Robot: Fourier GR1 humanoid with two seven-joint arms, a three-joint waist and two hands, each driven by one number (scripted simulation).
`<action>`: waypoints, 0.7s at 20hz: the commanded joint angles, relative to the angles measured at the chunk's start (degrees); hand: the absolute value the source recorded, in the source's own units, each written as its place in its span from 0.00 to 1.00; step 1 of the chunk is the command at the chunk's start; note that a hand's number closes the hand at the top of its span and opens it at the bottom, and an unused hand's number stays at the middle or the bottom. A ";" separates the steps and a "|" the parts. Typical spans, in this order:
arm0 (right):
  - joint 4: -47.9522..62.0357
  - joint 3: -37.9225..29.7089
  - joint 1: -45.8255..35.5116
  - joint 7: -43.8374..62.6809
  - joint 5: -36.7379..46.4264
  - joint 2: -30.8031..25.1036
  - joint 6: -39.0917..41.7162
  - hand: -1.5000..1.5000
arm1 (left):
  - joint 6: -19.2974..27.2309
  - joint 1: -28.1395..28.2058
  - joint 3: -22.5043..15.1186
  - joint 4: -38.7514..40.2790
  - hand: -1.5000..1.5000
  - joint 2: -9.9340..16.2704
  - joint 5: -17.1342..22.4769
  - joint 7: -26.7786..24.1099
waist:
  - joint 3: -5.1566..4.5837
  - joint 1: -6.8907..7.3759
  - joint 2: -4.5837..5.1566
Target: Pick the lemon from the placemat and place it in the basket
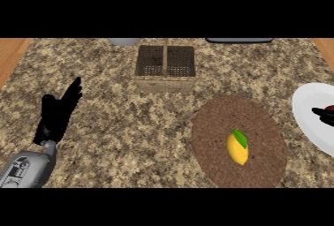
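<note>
the white plate is running off the right edge, with something dark on it too cut off to identify. a grey round object and a dark flat object are being clipped at the top.

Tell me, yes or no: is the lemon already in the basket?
No, the lemon lies on the round brown placemat, apart from the basket.

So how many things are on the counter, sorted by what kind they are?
Lemon: 1
Placemat: 1
Basket: 1
White plate: 1
Grey bowl at the far edge: 1
Dark tray at the far edge: 1
Object on the white plate: 1
Total: 7
</note>
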 commanded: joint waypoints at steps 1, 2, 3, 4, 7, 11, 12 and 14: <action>3.93 1.99 -3.35 -1.29 5.07 6.18 -1.91 0.00 | -1.14 -1.26 0.87 3.31 0.50 -2.72 -1.40 -2.15 | 0.01 0.25 0.14; -0.86 1.71 -0.57 1.38 4.83 7.47 -1.91 0.00 | -4.38 -1.18 3.26 4.75 0.50 0.13 -0.62 -2.95 | -0.01 -0.01 0.06; 4.82 -0.14 -4.94 -0.59 4.55 6.34 0.25 0.00 | -0.65 -4.06 1.41 4.03 0.50 -3.09 -3.54 0.79 | 0.01 0.15 0.10; 4.08 1.18 -6.05 2.29 6.02 8.57 -0.63 0.00 | -1.46 -0.51 1.46 -0.13 0.50 -2.54 -3.60 0.81 | 0.01 0.37 0.05; 4.50 1.31 -4.92 -0.06 9.97 11.33 -0.54 0.00 | -3.12 -2.52 4.09 3.10 0.50 -3.73 -3.91 -0.38 | 0.01 0.12 0.05; 8.28 5.44 -7.99 0.31 14.37 15.39 -1.30 0.00 | -3.06 -2.05 4.60 0.60 0.50 -3.89 -5.31 1.71 | 0.02 0.37 0.08; 5.55 3.56 -5.11 0.21 13.19 14.58 0.58 0.00 | -3.78 2.03 4.69 -5.05 0.50 -2.36 -5.42 3.63 | 0.02 0.35 -0.01; 8.40 6.22 -8.49 0.25 17.18 17.66 -1.21 0.00 | -2.68 -0.26 4.09 -1.70 0.50 -5.73 -7.17 3.23 | 0.01 0.33 0.06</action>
